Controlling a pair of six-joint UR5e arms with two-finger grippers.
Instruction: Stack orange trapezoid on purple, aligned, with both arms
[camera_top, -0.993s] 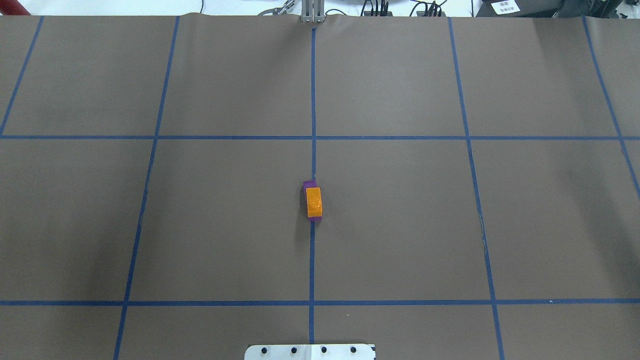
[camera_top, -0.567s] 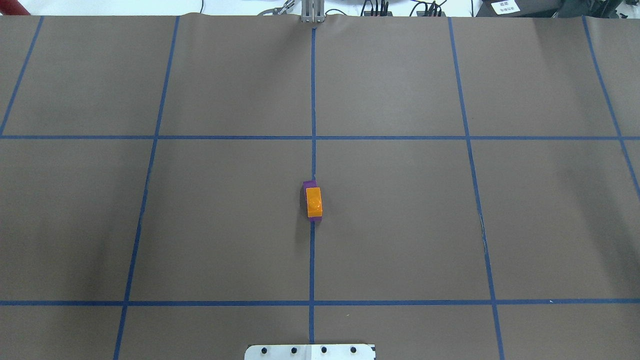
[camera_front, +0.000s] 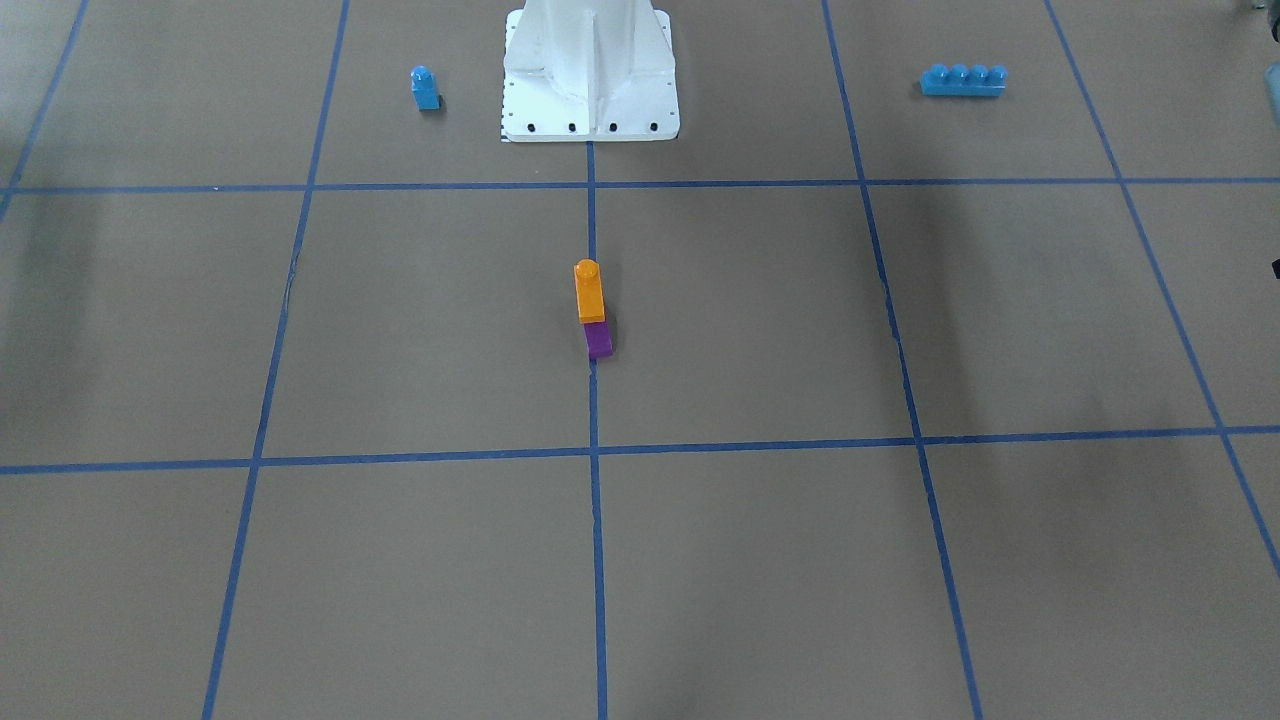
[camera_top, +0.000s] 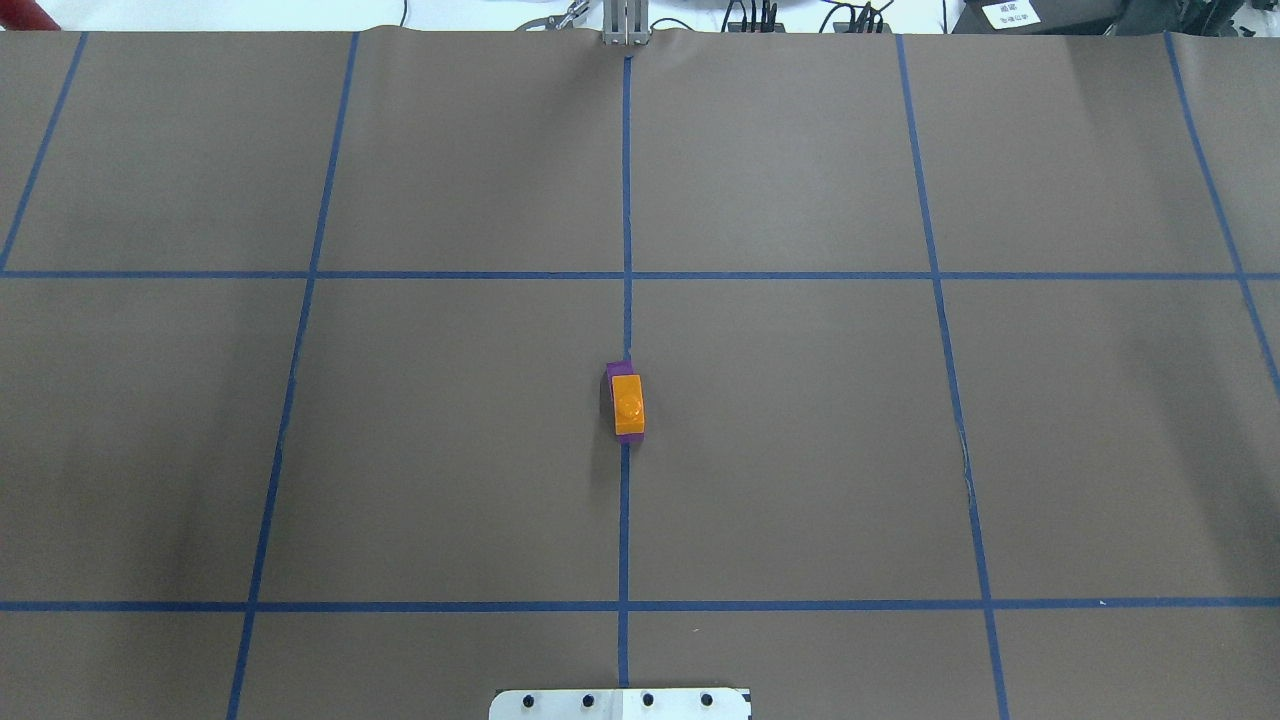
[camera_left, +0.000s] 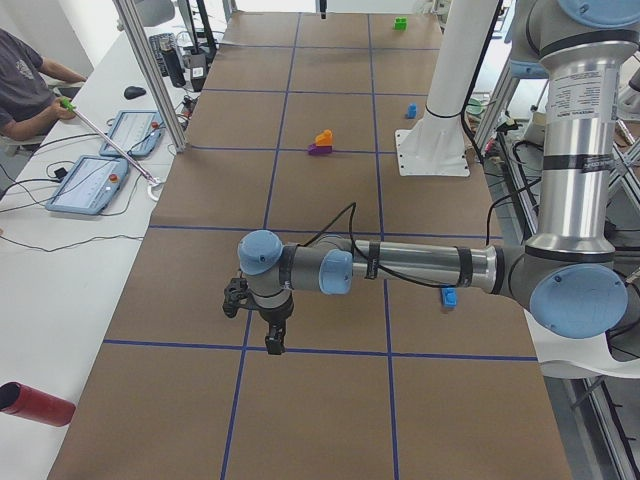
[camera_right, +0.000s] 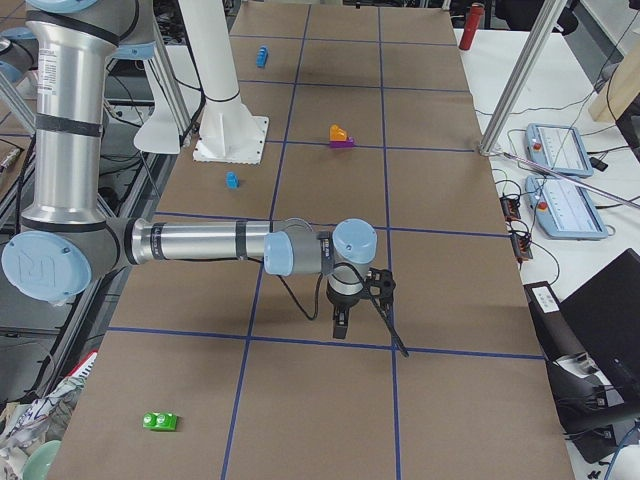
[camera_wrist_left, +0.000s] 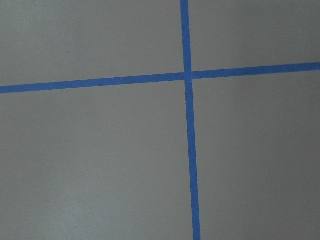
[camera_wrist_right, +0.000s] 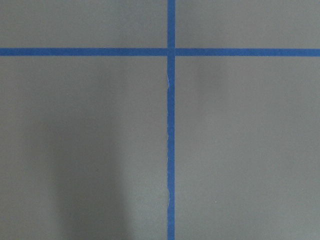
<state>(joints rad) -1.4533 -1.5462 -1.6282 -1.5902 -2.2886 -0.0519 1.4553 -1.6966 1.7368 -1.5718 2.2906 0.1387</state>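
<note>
1. Looking down from the overhead camera, I see the orange block (camera_top: 628, 404) sitting on top of the purple block (camera_top: 620, 367) with its stud facing up. Both lie lengthwise along the centre tape line (camera_top: 624, 520) of the table (camera_top: 800, 450).
2. In that view a thin strip of purple shows past the orange block's far end and along its left side. From the front camera the purple one shows below the orange one, touching it.
3. Neither arm is near the stack, and nothing is touching it.
4. My left arm (camera_left: 400, 268) stretches out over the table's left end, and the left gripper (camera_left: 272, 345) points down well above the brown cover beside a tape crossing. It appears only in the side view, and its fingers are wide apart.
5. My right arm (camera_right: 200, 242) reaches out the same way at the opposite end, and the right gripper (camera_right: 340, 328) hangs over a tape line. Its fingers are wide apart too.
6. Both wrist cameras show me only brown cover and crossing blue tape.
7. A small blue block (camera_front: 425, 88) stands just beside the white pedestal (camera_front: 590, 70) on my right side. A long blue brick (camera_front: 963, 80) lies well off on my left side, and a green block (camera_right: 160, 421) lies near the table's right end.
</note>
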